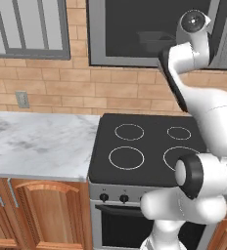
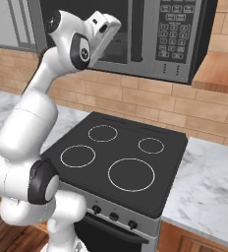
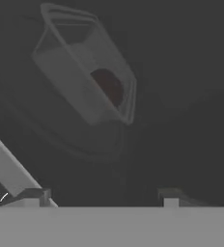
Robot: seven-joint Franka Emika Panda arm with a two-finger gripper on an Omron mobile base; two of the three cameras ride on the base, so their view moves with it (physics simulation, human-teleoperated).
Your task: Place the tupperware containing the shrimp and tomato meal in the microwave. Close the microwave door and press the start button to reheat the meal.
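While the arm [image 2: 32, 113] reaches up at the microwave [image 2: 150, 34], the gripper [image 3: 104, 195] stands wide, apart from the tupperware [image 3: 85, 67].

Black cooktop [image 1: 145, 146] with four white ring burners, two bigger near the front, two smaller at the back; same cooktop [image 2: 118, 162] from the other side. Oven front [image 1: 120, 215] below it with small dark knobs [image 1: 114, 198] and a dark bar handle. Grey-veined marble counter [image 1: 37, 144] to the left of the stove, another marble stretch [image 2: 209, 187] to its right. Wooden cabinet doors [image 1: 42, 215] under the left counter. Tan brick wall [image 1: 86, 88] behind, with a wall outlet [image 1: 22, 99]. Grey-framed window [image 1: 27, 29] upper left. Wood shelf [image 2: 219, 69] upper right.
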